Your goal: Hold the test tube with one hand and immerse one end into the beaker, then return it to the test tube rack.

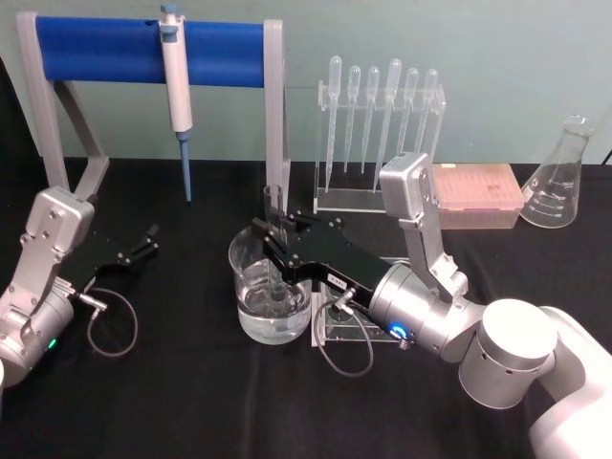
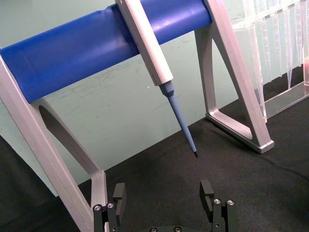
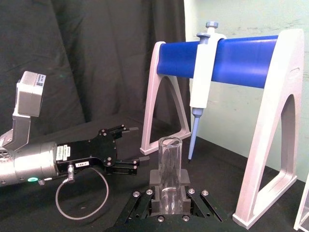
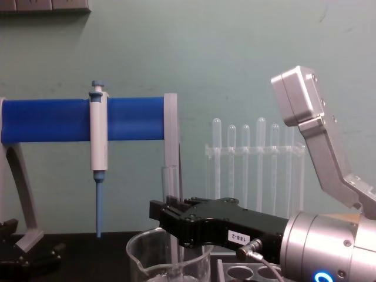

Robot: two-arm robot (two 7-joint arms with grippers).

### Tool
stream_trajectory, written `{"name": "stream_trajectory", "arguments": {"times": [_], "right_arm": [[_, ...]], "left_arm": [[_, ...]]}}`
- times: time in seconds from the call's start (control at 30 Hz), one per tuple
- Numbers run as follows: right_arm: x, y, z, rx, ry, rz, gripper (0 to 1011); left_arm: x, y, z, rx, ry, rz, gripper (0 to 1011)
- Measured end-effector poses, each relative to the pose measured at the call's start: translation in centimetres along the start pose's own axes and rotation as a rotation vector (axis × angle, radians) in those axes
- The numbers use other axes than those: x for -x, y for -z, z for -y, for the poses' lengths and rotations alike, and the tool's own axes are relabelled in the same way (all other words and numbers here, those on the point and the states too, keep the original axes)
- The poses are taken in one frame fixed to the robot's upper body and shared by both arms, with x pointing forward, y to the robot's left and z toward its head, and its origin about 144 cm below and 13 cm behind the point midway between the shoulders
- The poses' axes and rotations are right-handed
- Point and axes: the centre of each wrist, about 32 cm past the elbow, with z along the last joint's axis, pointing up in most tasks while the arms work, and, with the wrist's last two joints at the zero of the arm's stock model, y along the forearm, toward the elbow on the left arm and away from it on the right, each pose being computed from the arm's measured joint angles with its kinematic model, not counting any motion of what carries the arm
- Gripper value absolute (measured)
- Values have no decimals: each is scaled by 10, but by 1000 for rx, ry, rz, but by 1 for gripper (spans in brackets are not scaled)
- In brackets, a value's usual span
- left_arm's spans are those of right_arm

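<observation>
The beaker (image 1: 271,292), clear glass with some liquid in it, stands at the table's middle. The test tube (image 1: 273,208) stands upright over it, its lower end down inside the beaker and its open rim up. My right gripper (image 1: 273,244) is shut on the tube's middle, reaching in from the right above the beaker's rim. In the right wrist view the test tube (image 3: 170,169) sits clamped between the jaws. The chest view shows the test tube (image 4: 170,183) rising behind my right gripper (image 4: 167,214), with the beaker (image 4: 168,258) below. My left gripper (image 1: 143,241) rests open at the left, fingers (image 2: 119,193) apart.
A blue-barred stand (image 1: 143,48) with a hanging pipettor (image 1: 177,86) is at the back left. A rack of plastic pipettes (image 1: 381,124), a pink tip box (image 1: 475,196) and a conical flask (image 1: 561,177) line the back right. A clear tube rack (image 1: 349,330) sits under my right wrist.
</observation>
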Motion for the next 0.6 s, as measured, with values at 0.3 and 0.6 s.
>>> {"name": "stream_trajectory", "arguments": {"times": [0.3,0.6], "right_arm": [[0,0,0,0,0,0,225],[0,0,0,0,0,0,225]], "left_arm": [[0,0,0,0,0,0,1000],[0,0,0,0,0,0,1000]]}}
